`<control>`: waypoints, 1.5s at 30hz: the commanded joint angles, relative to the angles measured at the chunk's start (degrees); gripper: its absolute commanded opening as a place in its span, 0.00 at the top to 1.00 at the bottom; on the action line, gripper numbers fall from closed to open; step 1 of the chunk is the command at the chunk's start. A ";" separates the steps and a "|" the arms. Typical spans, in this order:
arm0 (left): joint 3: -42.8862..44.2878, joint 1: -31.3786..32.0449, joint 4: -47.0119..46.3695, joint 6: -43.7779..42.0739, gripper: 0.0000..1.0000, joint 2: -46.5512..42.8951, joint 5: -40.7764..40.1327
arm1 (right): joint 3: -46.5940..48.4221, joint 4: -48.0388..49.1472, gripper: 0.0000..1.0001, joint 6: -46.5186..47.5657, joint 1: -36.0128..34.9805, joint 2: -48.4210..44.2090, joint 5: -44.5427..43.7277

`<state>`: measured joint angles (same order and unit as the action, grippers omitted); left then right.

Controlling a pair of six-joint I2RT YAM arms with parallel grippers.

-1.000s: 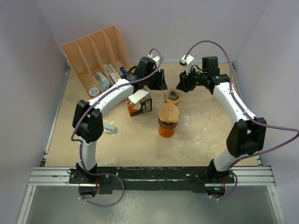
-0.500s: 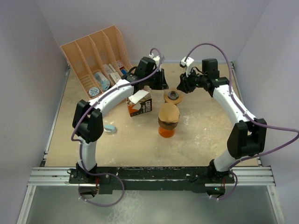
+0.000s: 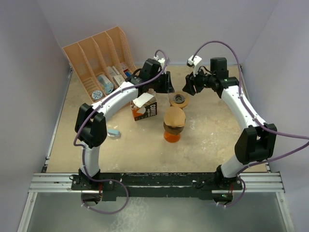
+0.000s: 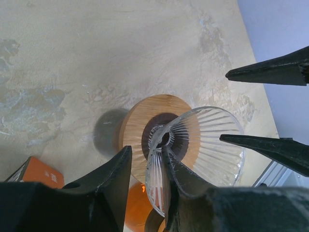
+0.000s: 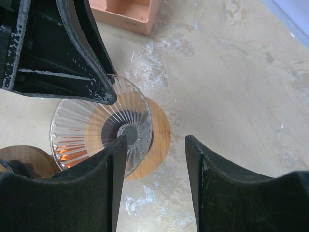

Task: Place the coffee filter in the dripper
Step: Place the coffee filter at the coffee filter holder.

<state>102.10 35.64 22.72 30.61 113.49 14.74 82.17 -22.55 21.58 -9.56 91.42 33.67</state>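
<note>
Dripper at the far centre of the tabletop, flanked by my two pincers. The left pincer straddles the ribbed glass rim, a jaw on either side of the wall; I cannot tell whether it pinches the glass or merely brackets it. The right pincer is released, its jaws apart on either side of the rim and grasping nothing. I take the filter to be the brown paper piece capping the orange vessel, just on the base side of the dripper and apart from it. It lies toward the arm bases from both pincers, about equally near each, and its crease runs roughly left-to-right. Since the right pincer can stay at the dripper, I judge the left the better arm to fetch the filter.
</note>
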 commanded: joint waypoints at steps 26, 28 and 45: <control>-0.66 -12.82 15.87 -29.11 0.50 -16.10 -1.07 | 13.18 -1.42 0.44 -1.48 0.68 -3.71 3.81; -3.35 -13.76 17.30 -30.27 0.48 -18.15 -2.99 | 13.55 -1.13 0.44 -1.29 0.66 -3.49 4.11; -13.00 -28.82 6.72 -10.26 0.35 -13.30 16.23 | 11.34 0.22 0.43 -1.66 0.69 -4.79 4.82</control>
<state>89.12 7.18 34.79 14.28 97.41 22.26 94.08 -23.77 20.91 -9.19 89.52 37.12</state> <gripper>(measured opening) 0.637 0.565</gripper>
